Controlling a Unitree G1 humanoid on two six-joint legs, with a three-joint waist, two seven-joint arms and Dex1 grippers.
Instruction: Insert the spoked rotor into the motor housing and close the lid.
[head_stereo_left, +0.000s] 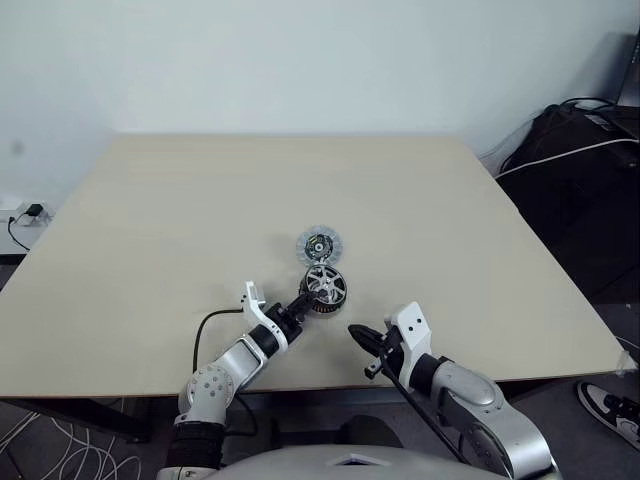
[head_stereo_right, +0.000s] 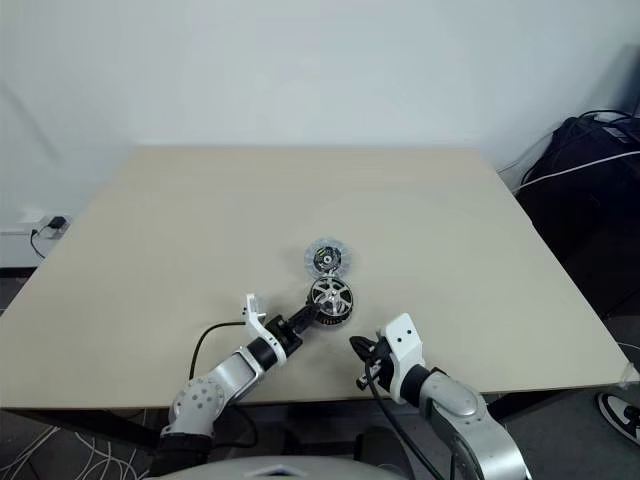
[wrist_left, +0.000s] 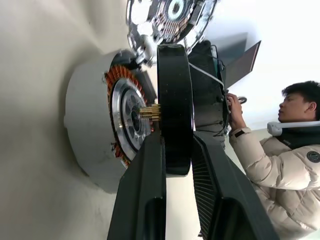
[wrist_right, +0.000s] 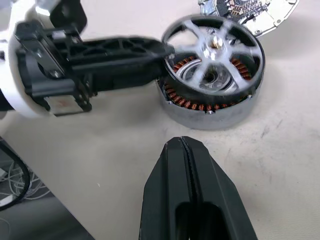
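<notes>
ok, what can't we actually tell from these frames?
- Whether the spoked rotor is fully seated in the motor housing: too small in the head views; the left gripper blocks part of it in its wrist view.
- The lid: cut off by the edge in both wrist views.

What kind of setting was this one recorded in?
Probably an office or lab workroom: a plain beige table against a bare white wall, cables and dark gear beside it, and a seated person nearby.
</notes>
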